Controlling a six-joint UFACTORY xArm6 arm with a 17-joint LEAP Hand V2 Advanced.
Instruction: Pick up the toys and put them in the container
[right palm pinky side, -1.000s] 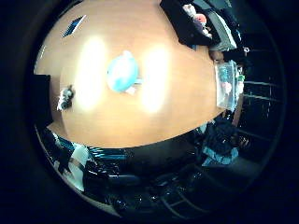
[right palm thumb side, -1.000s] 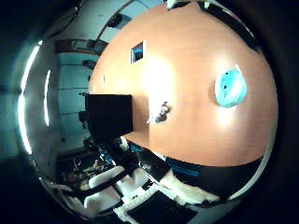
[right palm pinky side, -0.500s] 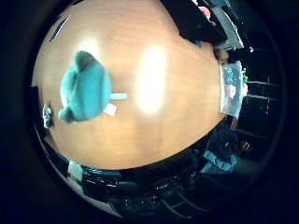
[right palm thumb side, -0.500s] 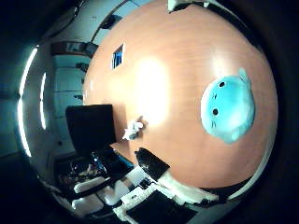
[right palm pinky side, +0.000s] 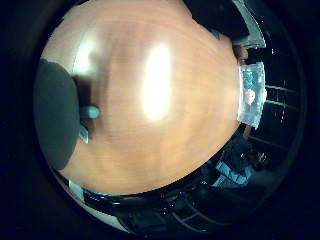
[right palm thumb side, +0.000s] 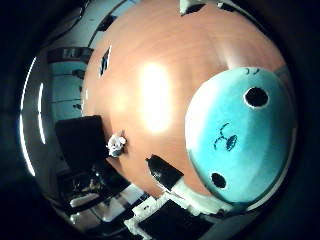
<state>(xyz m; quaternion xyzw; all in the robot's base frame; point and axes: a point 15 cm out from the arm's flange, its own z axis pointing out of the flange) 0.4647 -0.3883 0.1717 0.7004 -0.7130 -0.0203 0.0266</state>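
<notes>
A wooden tabletop (right palm thumb side: 150, 55), with a black chair (right palm thumb side: 80, 142) at its edge.

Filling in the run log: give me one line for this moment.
phase: reaching for toy | target: teal plush toy, close under palm, on wooden table | small white toy near table edge | container at table edge

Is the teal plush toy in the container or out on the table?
Out: the teal plush toy rests on the wooden table, close under the palm.
</notes>
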